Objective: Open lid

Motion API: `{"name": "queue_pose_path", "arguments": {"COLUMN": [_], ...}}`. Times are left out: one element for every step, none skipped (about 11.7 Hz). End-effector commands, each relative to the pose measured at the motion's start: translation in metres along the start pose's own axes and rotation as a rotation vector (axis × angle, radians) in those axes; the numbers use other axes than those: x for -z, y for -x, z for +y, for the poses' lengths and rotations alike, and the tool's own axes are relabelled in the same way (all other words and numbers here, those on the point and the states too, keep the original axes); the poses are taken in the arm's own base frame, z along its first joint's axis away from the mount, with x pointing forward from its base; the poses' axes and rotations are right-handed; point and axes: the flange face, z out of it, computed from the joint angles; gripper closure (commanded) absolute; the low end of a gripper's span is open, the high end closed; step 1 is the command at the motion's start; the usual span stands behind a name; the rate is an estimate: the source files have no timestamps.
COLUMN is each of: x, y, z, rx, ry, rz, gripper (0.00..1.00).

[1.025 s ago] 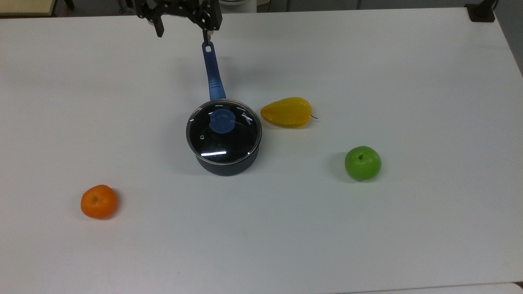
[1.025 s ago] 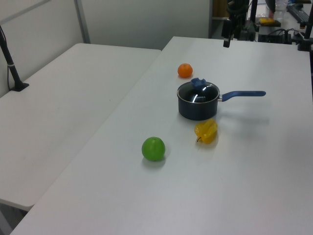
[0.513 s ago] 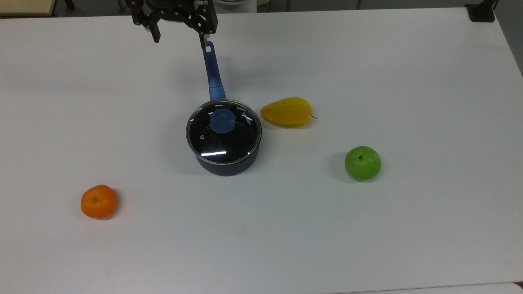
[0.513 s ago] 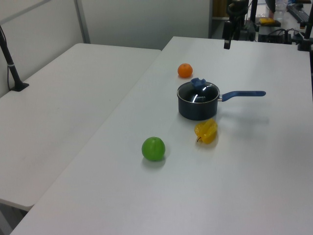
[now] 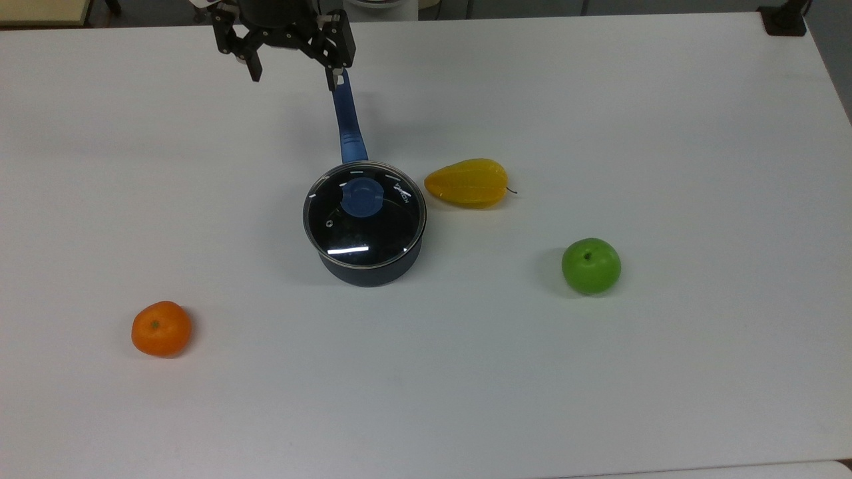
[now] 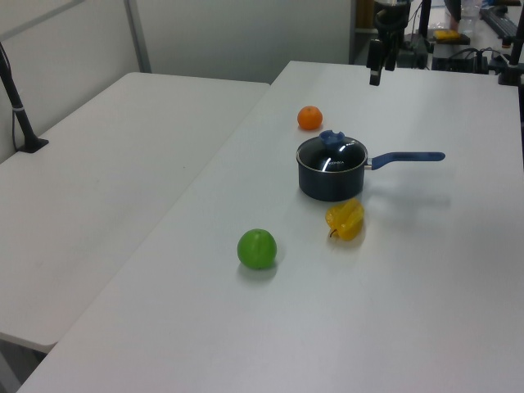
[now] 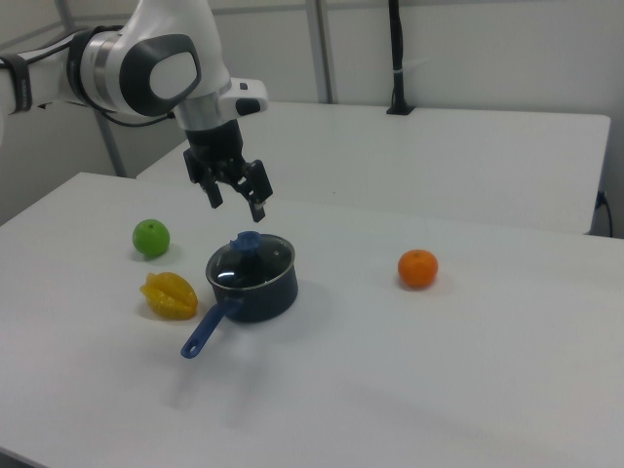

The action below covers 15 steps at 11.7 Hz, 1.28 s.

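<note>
Top view showed my gripper point(image 5: 293, 72) spread wide, empty, beyond the lid point(image 5: 365, 215), ready to straddle its knob point(image 5: 362, 196).

White table point(image 6: 426, 270) sitting beside a second white table point(image 6: 98, 172) at the left view's left; pale wall panels point(image 7: 468, 49) running behind, black clamp post point(image 7: 395, 58) standing on the far table.

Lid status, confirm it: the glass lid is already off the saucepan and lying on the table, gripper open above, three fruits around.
Not right. The lid is still seated on the saucepan, as the top view shows. The rest holds: the gripper hangs open in the air, and the orange, yellow fruit and green apple lie around the pan.
</note>
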Motion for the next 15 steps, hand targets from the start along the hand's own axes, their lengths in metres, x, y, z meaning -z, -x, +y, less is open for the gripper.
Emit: {"name": "queue_pose_path", "arguments": {"x": [-0.014,-0.022,-0.035,-0.046,-0.06,-0.065,-0.073,-0.078,-0.088,-0.093,-0.1,-0.105,-0.112,-0.116,-0.119], "y": [-0.021,-0.029,-0.034,-0.039,-0.042,-0.044,-0.047,-0.049,-0.052,-0.053,-0.054,-0.055,-0.056,-0.056,-0.058], "z": [-0.004,-0.008,-0.013,-0.016,-0.026,-0.034,-0.04,-0.048,-0.054,-0.064,-0.07,-0.078,-0.084,-0.084,-0.085], "rx": [0.024,0.028,0.039,0.043,0.056,0.07,0.08,0.094,0.1,0.117,0.128,0.139,0.149,0.152,0.151], "ry": [-0.019,-0.018,-0.018,-0.019,-0.019,-0.019,-0.018,-0.016,-0.016,-0.014,-0.012,-0.012,-0.011,-0.007,-0.006], "rz": [0.051,0.055,0.055,0.057,0.046,0.049,0.057,0.066,0.068,0.072,0.077,0.082,0.077,0.075,0.079], "gripper": [0.0,0.0,0.0,0.0,0.0,0.0,0.0,0.0,0.0,0.01,0.06,0.1,0.12,0.13,0.14]}}
